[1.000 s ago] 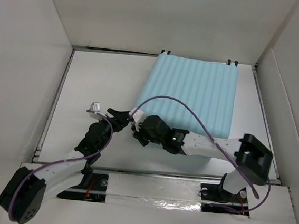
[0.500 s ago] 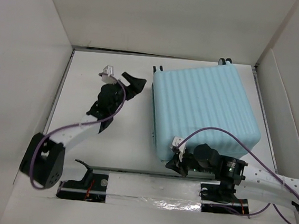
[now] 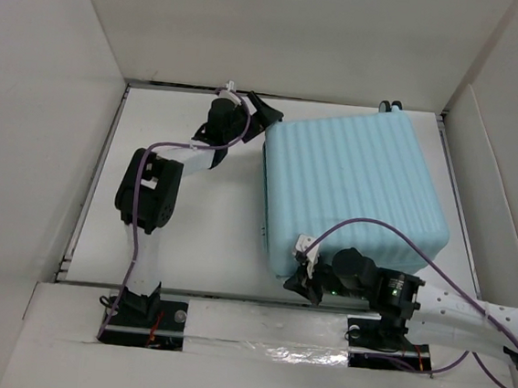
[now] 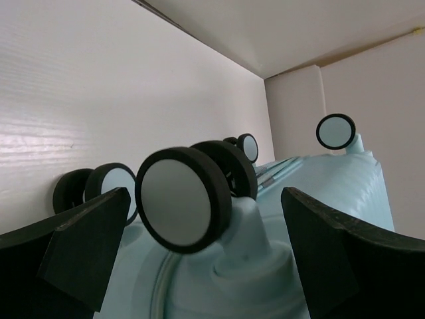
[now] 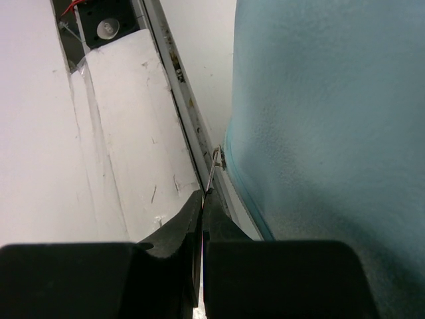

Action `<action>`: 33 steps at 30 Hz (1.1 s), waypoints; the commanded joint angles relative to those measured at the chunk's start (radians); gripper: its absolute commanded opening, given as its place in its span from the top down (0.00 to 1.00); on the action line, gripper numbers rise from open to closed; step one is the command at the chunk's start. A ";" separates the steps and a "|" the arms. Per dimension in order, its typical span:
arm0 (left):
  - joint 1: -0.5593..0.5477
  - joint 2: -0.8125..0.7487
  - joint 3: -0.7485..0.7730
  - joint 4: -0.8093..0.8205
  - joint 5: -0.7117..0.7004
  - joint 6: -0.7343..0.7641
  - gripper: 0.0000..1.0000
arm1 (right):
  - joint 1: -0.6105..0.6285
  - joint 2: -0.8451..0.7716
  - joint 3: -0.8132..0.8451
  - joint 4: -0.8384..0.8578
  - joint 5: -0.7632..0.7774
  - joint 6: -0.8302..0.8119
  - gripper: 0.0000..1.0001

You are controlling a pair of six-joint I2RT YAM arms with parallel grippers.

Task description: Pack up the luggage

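Since half a second ago the left gripper (image 3: 265, 114) has left the bare middle of the table (image 3: 191, 233) and swung to the table's far edge. It now sits at the far-left corner of the luggage (image 3: 355, 199), and its fingers have spread wider. The luggage itself has not shifted in that half second. It lies closed, ribbed shell up, on the right half of the table, its wheeled end toward the far edge. The right gripper (image 3: 301, 279) has stayed at the luggage's near-left corner. The left arm rises from its base at the near edge to a bent elbow, then stretches forward and right. In its wrist view, its 2 fingers (image 4: 80, 252) stand wide apart on either side of 1 black-rimmed wheel (image 4: 182, 199), not touching it (more wheels show behind, by the white back wall (image 4: 99, 86)). The right arm lies low along the near edge, pointing left. Its fingers (image 5: 179, 232) are pressed together, and a thin metal tab (image 5: 212, 169) runs from the shell's seam down to their tips. Whether the tab is pinched cannot be told.
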 commanded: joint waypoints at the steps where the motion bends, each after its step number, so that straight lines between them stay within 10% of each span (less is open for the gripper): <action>1: 0.001 0.059 0.117 0.024 0.084 -0.048 0.01 | 0.004 0.008 0.059 0.271 -0.063 0.109 1.00; 10: 0.001 0.229 0.149 0.361 0.051 -0.277 0.07 | 0.014 0.005 0.040 0.280 -0.040 0.137 1.00; 13: 0.001 0.228 0.096 0.543 0.022 -0.366 0.29 | 0.014 -0.014 0.030 0.272 0.001 0.145 1.00; 15: 0.010 0.214 0.065 0.656 -0.003 -0.400 0.71 | 0.014 -0.025 0.020 0.266 0.044 0.148 1.00; 18: 0.037 0.167 0.010 0.746 -0.018 -0.407 1.00 | 0.001 -0.046 0.021 0.231 0.075 0.142 1.00; 33: 0.234 -0.472 -0.625 0.760 -0.104 -0.211 1.00 | -0.621 0.023 0.122 0.217 -0.331 -0.078 1.00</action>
